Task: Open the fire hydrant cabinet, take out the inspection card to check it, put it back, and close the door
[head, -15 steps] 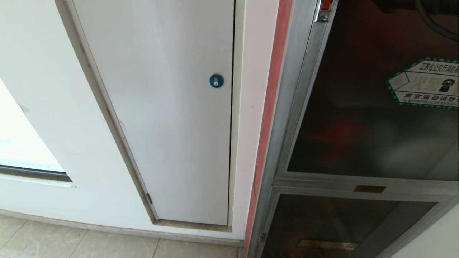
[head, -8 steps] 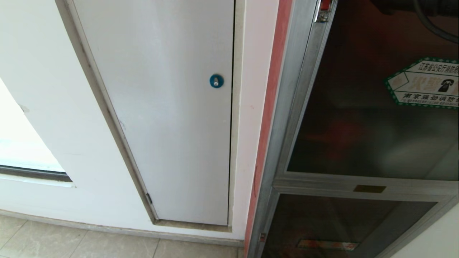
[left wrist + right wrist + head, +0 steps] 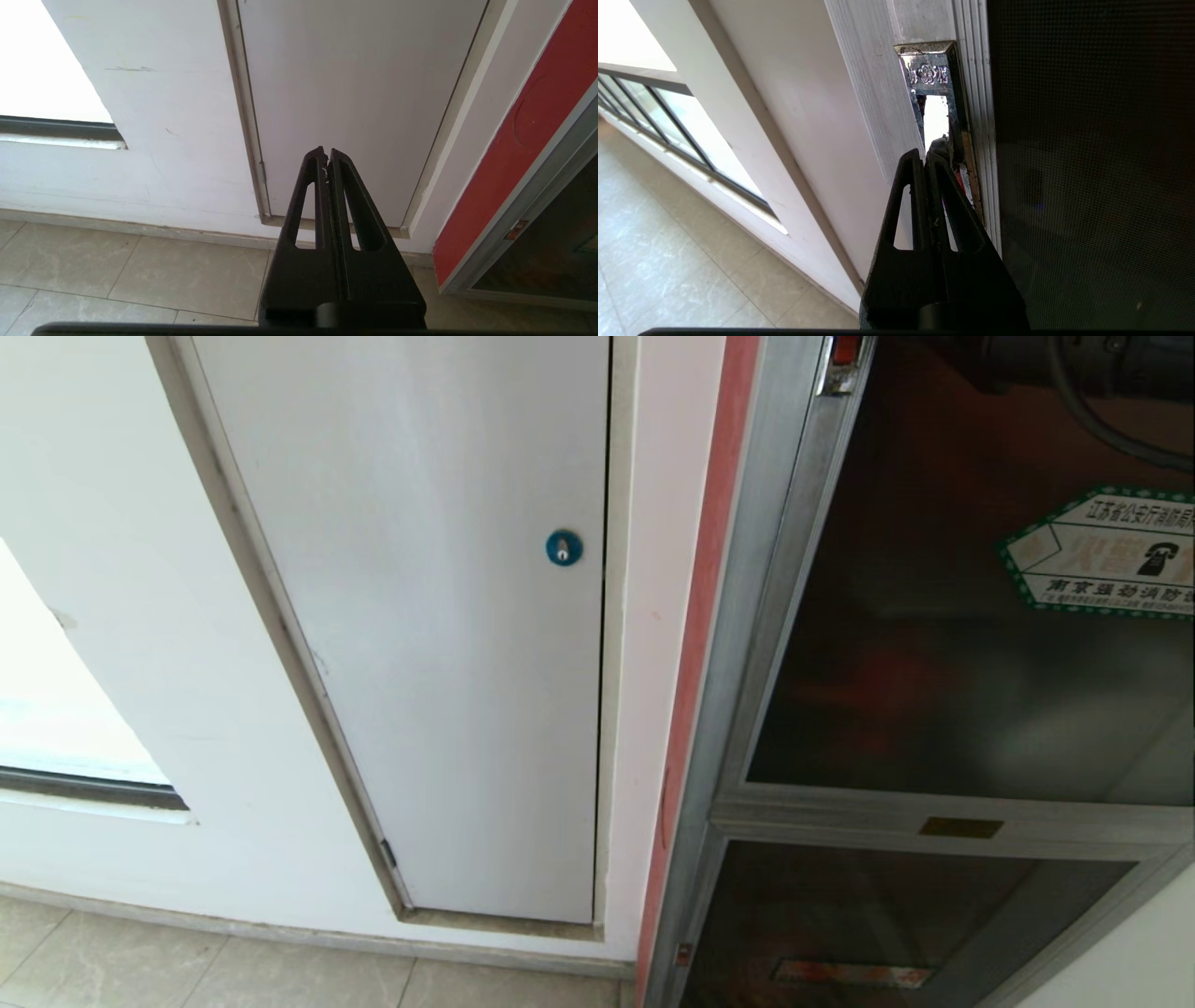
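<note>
Head view: fire hydrant cabinet (image 3: 747,616), silver-framed with red edging, set in the white wall at the right. Upper door (image 3: 934,663) of dark tinted glass, green-bordered hexagonal sticker (image 3: 1102,555) near its right side; smaller lower glass panel (image 3: 887,915) beneath. Left of the cabinet: plain white panel door (image 3: 420,616) with blue lock (image 3: 564,547); tiled floor (image 3: 187,971) below. Inspection card not visible in any view.

Right wrist view: right gripper (image 3: 926,158), fingers pressed together, nothing seen held, tips at the ornate metal handle recess (image 3: 930,74) on the silver frame beside the dark glass; contact uncertain.

Left wrist view: left gripper (image 3: 327,156), fingers closed and empty, hanging low before the white panel door, above the floor.
</note>
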Robot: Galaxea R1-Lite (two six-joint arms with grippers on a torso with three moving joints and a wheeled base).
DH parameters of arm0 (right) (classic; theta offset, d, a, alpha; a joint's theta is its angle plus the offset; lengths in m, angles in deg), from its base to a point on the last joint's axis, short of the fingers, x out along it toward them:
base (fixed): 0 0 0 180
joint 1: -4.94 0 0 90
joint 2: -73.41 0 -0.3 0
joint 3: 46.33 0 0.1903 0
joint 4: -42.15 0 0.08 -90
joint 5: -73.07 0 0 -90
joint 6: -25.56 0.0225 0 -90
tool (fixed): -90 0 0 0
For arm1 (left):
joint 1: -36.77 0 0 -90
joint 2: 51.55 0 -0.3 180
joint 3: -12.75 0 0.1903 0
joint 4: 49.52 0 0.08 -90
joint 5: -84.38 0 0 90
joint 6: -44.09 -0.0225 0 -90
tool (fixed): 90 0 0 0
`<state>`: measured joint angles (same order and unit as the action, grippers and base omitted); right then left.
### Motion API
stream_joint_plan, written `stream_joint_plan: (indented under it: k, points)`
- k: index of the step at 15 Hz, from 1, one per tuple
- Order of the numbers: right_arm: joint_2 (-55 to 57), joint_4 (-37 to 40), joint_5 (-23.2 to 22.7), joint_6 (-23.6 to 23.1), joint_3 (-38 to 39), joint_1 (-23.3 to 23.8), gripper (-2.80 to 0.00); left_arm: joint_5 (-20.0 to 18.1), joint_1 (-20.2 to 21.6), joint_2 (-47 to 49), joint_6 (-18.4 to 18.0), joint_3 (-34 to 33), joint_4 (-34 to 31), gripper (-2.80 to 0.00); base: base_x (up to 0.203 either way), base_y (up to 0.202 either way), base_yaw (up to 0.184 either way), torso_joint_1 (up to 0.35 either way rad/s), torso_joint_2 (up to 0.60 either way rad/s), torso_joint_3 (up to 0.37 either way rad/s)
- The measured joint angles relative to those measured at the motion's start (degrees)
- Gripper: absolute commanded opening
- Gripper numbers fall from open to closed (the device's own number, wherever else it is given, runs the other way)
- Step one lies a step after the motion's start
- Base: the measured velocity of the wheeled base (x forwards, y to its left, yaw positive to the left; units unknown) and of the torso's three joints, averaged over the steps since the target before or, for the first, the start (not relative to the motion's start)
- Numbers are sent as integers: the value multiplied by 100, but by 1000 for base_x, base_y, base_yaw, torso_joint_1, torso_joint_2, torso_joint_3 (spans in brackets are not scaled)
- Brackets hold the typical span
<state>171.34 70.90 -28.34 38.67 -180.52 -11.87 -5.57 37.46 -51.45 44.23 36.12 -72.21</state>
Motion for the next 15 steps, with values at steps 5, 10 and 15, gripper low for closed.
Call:
stream_joint_plan:
  k: [5,10,15]
  points:
    - [69,-10,-16,33,-48,119,-280,-5,0,0,2,0,-1,-280,0,0,0,0,0,0]
    - [135,-47,-11,35,-63,201,-280,-1,0,0,4,0,0,-280,0,0,0,0,0,0]
    - [193,-91,3,30,-72,204,-280,0,0,0,4,0,0,-280,0,0,0,0,0,0]
